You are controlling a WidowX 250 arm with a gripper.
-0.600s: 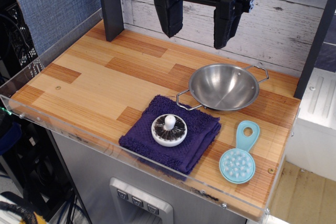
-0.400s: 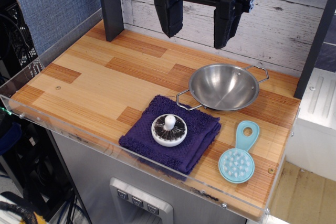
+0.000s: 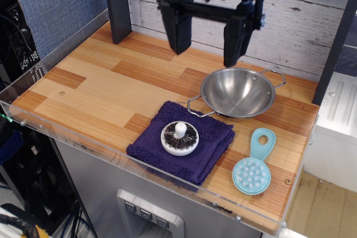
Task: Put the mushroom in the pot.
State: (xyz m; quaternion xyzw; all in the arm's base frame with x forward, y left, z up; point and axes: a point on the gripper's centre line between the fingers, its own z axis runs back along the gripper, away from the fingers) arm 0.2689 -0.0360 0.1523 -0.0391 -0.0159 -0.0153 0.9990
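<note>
We see the task barely begun. The mushroom (image 3: 179,137) sits gill-side up, its short stem knob pointing upward, in the middle of a folded purple cloth (image 3: 181,147) near the front edge of the desk (image 3: 95,90), a little right of centre. Nothing grips it and nothing touches it.

The pot (image 3: 237,92) stands empty toward the back right part of the desk, just behind the cloth; one of its wire loop handles reaches over the cloth's far edge, the other points toward the back right corner.

Our gripper (image 3: 206,40) hangs above the back edge of the desk, behind the pot and to its left, well apart from the mushroom. Its two dark fingers (image 3: 179,27) stand wide apart and hold nothing.

A light-blue scrubber (image 3: 254,166) lies by the front right corner, just beside the cloth, and plays no part.

We judge that every step is left: bringing the gripper forward and down over the mushroom, closing on it, lifting it clear of the cloth, carrying it back and right over the pot's rim, and letting go inside.
</note>
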